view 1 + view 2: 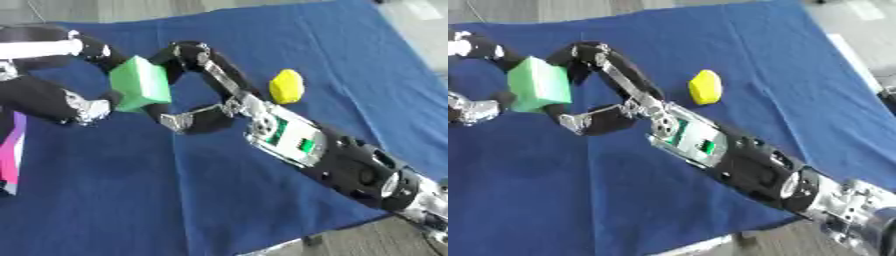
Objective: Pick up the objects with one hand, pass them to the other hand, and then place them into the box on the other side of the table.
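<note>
Right forearm, black with silver joints and a green-lit panel, runs from the lower right corner up toward centre-left in the left eye view. Right hand (pixel 203 85) sits mid-left, fingers arched up and over, fingertips against the right face of the green block (pixel 142 83), thumb curled in below it, its tip against the block's lower edge. Left hand (pixel 74 75) comes in from the left edge: fingers curled across the block's top-left, thumb hooked under its lower left corner. Block is tilted and held off the blue cloth (pixel 262 40) between both hands. Yellow object (pixel 286 86), faceted, lies on the cloth just right of the right hand's fingers, not touching. Pink strip (pixel 10 150) at the left edge, cut off; cannot tell what it is. Left arm mostly out of frame. Bare floor shows at the top and bottom right.

Right eye view: same scene shifted left. Right hand (pixel 601 82) in the same arch, fingertips on the green block (pixel 539 84), thumb below. Left hand (pixel 474 80) largely cut off at the left edge; only the finger ends at the block's top and the thumb end at its lower corner show. Yellow object (pixel 705 87) in clear view on the blue cloth (pixel 737 45), apart from the hand. Right wrist joint, silver, is cut off at the lower right corner. No box shows in either view.
</note>
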Robot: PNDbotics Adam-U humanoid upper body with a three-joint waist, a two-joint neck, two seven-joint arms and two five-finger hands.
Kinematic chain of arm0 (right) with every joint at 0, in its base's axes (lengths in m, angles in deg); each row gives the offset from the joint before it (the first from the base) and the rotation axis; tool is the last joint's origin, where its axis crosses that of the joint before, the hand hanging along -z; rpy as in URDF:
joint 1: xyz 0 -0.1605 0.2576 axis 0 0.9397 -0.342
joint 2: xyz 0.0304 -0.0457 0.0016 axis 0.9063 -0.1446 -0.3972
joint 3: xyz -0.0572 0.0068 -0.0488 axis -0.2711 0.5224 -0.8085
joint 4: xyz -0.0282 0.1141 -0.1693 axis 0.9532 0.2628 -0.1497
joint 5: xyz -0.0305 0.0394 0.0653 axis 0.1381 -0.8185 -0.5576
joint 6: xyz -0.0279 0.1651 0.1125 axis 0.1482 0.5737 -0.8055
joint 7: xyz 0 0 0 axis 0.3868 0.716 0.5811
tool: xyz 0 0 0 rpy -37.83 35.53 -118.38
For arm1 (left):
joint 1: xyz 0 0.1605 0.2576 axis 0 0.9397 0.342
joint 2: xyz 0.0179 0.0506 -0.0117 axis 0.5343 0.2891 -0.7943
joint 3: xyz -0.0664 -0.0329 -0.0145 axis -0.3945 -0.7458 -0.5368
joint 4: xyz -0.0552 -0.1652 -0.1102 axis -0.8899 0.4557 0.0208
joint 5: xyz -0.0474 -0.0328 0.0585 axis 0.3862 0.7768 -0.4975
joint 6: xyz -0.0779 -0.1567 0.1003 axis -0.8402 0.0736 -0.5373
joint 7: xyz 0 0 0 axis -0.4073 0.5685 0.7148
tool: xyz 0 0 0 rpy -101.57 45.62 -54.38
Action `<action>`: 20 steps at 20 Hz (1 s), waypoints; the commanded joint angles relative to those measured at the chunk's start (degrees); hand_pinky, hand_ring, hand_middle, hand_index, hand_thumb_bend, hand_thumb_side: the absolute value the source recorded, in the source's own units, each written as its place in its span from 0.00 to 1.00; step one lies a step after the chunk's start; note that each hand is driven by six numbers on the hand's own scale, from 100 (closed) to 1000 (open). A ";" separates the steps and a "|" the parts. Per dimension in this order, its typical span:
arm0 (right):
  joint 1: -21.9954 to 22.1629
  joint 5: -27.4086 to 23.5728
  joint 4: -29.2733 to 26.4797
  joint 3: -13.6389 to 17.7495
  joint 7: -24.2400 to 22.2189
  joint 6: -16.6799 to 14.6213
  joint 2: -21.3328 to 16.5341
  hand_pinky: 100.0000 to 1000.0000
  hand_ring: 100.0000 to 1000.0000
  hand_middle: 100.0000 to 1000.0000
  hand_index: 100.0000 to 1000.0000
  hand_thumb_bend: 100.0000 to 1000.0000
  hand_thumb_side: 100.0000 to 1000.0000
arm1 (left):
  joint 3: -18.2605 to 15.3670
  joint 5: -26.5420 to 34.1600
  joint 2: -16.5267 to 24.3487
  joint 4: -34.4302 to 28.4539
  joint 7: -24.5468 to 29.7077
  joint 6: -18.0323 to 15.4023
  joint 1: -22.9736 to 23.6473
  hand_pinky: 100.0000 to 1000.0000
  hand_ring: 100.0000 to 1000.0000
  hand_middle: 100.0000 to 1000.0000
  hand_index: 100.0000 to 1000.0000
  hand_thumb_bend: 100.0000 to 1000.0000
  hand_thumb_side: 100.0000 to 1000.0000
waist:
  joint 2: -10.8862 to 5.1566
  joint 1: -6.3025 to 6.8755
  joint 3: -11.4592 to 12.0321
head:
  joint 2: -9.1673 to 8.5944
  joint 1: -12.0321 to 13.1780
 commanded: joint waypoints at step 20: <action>-1.85 -1.45 -1.22 1.39 0.52 0.89 -1.67 0.52 0.54 0.50 0.56 0.15 0.00 | 2.70 -0.26 -1.61 0.32 0.45 -1.47 -0.96 1.00 0.84 0.67 0.88 0.00 0.16 | 0.17 0.54 -0.30 | -0.08 -0.29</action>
